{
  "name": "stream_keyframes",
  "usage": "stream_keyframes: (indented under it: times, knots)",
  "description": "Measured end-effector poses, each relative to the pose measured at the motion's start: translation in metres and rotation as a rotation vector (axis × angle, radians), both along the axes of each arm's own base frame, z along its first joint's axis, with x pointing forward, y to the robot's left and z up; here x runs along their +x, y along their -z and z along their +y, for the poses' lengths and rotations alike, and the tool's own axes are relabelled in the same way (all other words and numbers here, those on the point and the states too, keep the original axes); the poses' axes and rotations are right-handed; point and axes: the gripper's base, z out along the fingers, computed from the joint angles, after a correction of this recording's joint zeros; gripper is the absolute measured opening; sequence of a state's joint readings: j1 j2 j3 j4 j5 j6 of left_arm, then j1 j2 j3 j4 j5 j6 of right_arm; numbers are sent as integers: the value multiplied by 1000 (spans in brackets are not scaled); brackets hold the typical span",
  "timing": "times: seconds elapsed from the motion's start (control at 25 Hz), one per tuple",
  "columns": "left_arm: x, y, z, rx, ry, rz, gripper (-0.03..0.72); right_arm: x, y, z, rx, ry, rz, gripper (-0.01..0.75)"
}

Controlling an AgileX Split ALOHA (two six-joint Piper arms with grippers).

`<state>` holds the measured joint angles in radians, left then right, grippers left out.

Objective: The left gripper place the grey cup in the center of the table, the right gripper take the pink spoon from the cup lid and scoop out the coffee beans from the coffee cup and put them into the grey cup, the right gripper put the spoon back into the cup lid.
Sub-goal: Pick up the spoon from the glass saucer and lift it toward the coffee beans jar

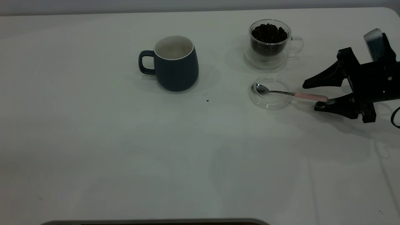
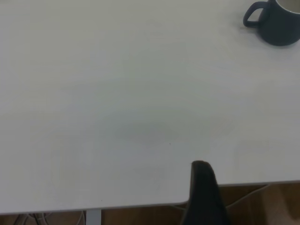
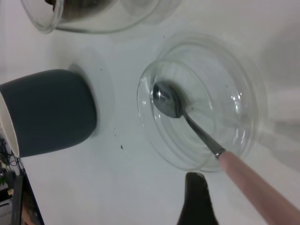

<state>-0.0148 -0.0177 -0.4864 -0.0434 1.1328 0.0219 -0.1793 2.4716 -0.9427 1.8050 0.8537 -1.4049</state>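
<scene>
The grey cup [image 1: 176, 67] stands upright near the middle of the table [image 1: 125, 156], handle toward the left; it also shows in the left wrist view [image 2: 281, 23] and the right wrist view [image 3: 47, 112]. To its right, the coffee cup [image 1: 269, 43] holds a heap of coffee beans [image 1: 268, 32]. In front of it the pink spoon [image 1: 281, 92] lies with its bowl in the cup lid [image 1: 271, 101] and its handle [image 3: 253, 183] pointing right. My right gripper [image 1: 310, 96] is open, low over the table, straddling the handle's end. One fingertip [image 3: 197, 197] shows beside the lid [image 3: 243, 93].
A black part of my left gripper [image 2: 202, 192] hangs over the table's edge, far from the grey cup and out of the exterior view. A few dark specks [image 1: 207, 100] lie in front of the grey cup. A dark strip [image 1: 156, 222] runs along the near edge.
</scene>
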Motion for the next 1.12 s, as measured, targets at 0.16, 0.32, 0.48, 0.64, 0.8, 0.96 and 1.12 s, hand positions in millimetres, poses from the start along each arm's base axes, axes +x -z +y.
stream_keyframes:
  times: [0.16,0.32,0.48,0.64,0.8,0.96,1.12]
  knots:
    - [0,0,0,-1,0,0,565,3,-1,2,5,-4,-5,591]
    - [0,0,0,-1,0,0,565,3,-2,4,22,-8,-11,568]
    - [0,0,0,-1,0,0,565,3,-2,5,30,-9,-14,492]
    - [0,0,0,-1,0,0,565,2,-2,5,37,-10,-15,436]
    - [0,0,0,-1,0,0,565,7,-3,4,34,-12,-30,424]
    - [0,0,0,-1,0,0,565,17,-6,2,28,-13,-64,421]
    - [0,0,0,-1,0,0,565,19,-7,2,25,-13,-71,376]
